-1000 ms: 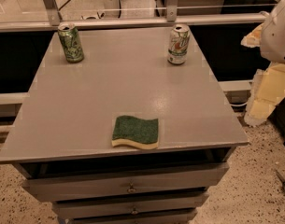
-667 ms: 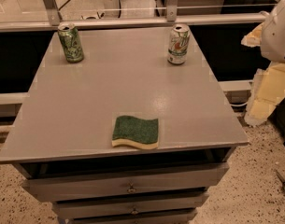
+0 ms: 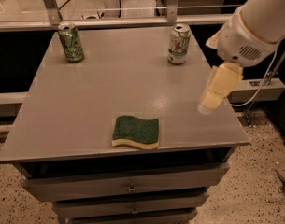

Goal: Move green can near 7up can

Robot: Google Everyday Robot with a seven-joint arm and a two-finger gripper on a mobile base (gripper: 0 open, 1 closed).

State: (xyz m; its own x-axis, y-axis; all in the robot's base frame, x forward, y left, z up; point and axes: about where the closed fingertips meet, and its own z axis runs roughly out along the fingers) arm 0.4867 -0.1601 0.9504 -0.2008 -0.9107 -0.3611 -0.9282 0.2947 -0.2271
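Swung in over right edge of desk [image 3: 109, 87]: pincer [image 3: 207, 104]; open. Green can [image 3: 71, 42] back-left, upright, well apart from 7up can [image 3: 179, 44] back-right. Risk: clipping 7up can while reaching across; toppling green can with off-centre grip.

gripper [image 3: 207, 105] swung inward, now above table [image 3: 109, 92] right edge

Dim light, soft glare on table [image 3: 146, 90] beside claw [image 3: 209, 103] at right.

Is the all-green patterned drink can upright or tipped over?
Upright: the green can stands on its base, top up. The gripper hovers over the table, right side.
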